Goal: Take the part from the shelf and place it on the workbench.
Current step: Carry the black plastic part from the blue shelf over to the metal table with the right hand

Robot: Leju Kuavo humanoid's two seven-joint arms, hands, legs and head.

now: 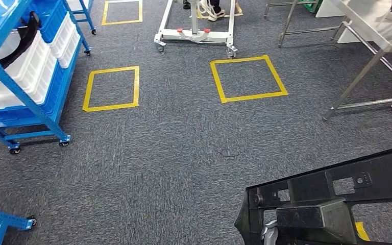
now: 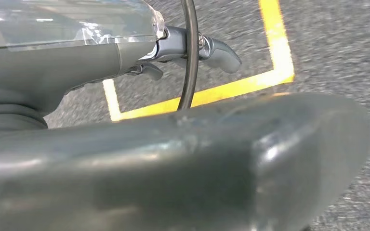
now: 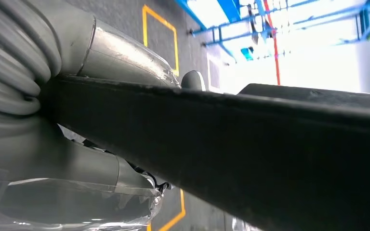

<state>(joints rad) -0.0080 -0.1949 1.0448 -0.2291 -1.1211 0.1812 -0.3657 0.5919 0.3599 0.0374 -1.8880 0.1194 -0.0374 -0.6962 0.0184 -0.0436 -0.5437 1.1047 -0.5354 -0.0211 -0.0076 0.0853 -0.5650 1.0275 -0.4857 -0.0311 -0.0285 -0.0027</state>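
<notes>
1. The part point(image 1: 332, 204) sits low at the right of the head view, a big black moulded panel with cut-outs, ribs and a boxy block in the middle, carried out over the grey carpet point(image 1: 184, 153).
2. Right hand point(image 3: 91, 144): the wrist view has the part's dark edge running straight across it, grey thumb on one side and ribbed cover on the other. It looks clamped on that edge; how far the fingers wrap round is hidden.
3. Left hand point(image 2: 192, 50): fingers curled only loosely, nothing between them, with a thin black cable crossing in front and the carpet with a yellow tape line beyond.
4. Handling call: looks like rigid plastic, light for its size but long and awkward, likely to swing or twist from a one-sided hold.
5. Best hold is on a straight outer edge or a rib near the middle block, not the thin frames round the cut-outs.
6. The blue shelf point(image 1: 25, 76) stands off to the left; steel bench legs point(image 1: 357, 81) show at upper right.
</notes>
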